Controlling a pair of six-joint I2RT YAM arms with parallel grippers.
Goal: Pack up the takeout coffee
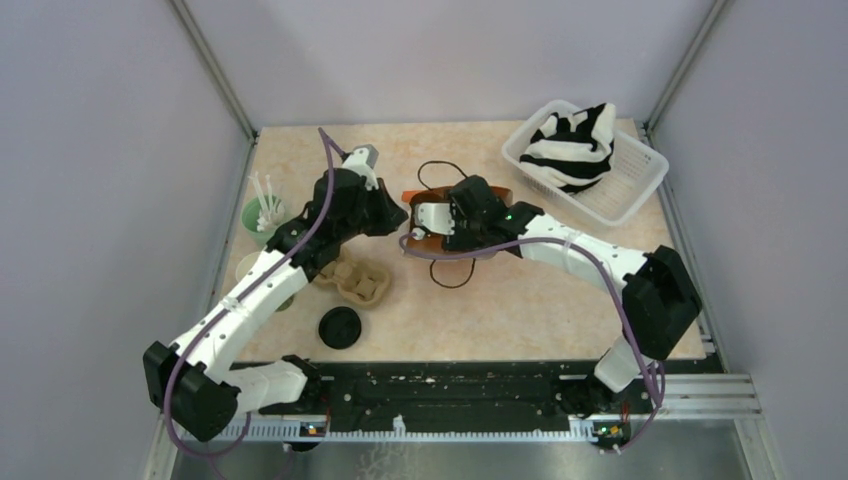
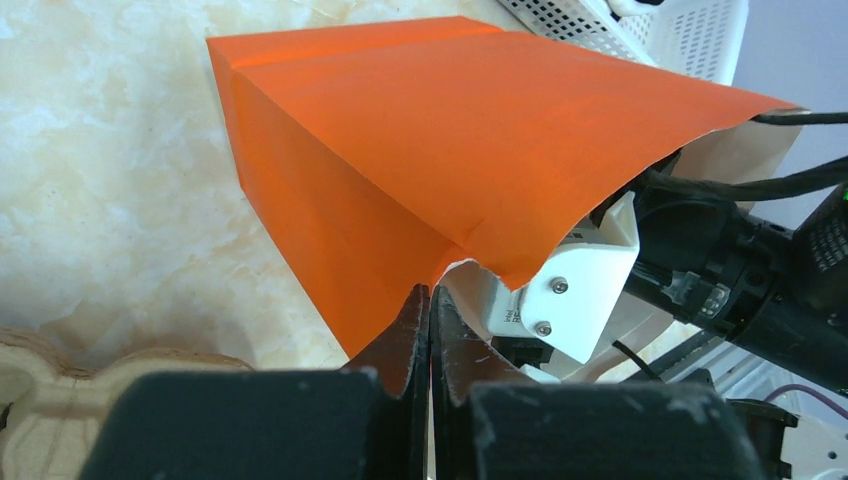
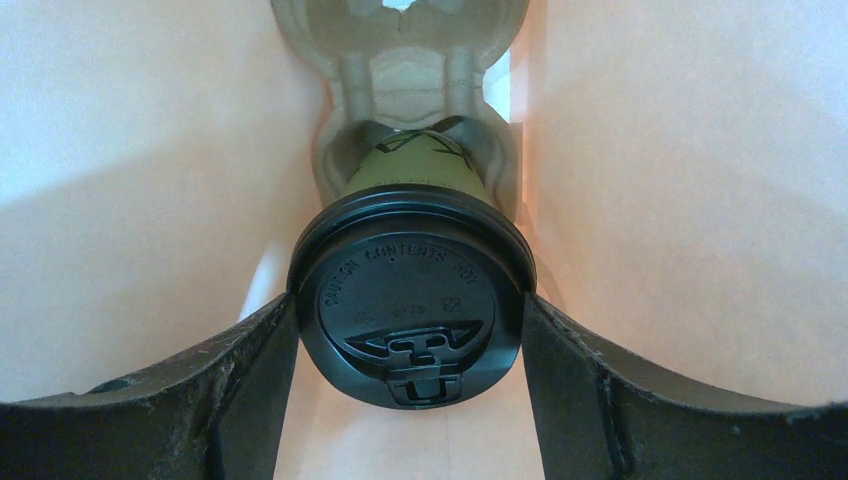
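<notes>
Where the table nears its left wall, a green cup holding white sticks stands upright. Just right of it and nearer the arms, a cardboard cup tray lies flat. A loose black lid sits apart from the tray on its near side.

The left arm reaches over the tray to the table's middle. There the left claw is pressed fully together on the upper rim of an orange paper bag. The bag stands upright with its mouth facing up.

The right claw is inside that mouth, its fingers spread wide and resting against both sides of the black lid of the takeout coffee, gripping it. The coffee is thus within the bag, its green body seated in a pocket of a second cardboard tray that lies deeper between the bag's pale inner walls.

At the far right corner, well apart from the bag, a white basket holds a crumpled black-and-white striped cloth.
</notes>
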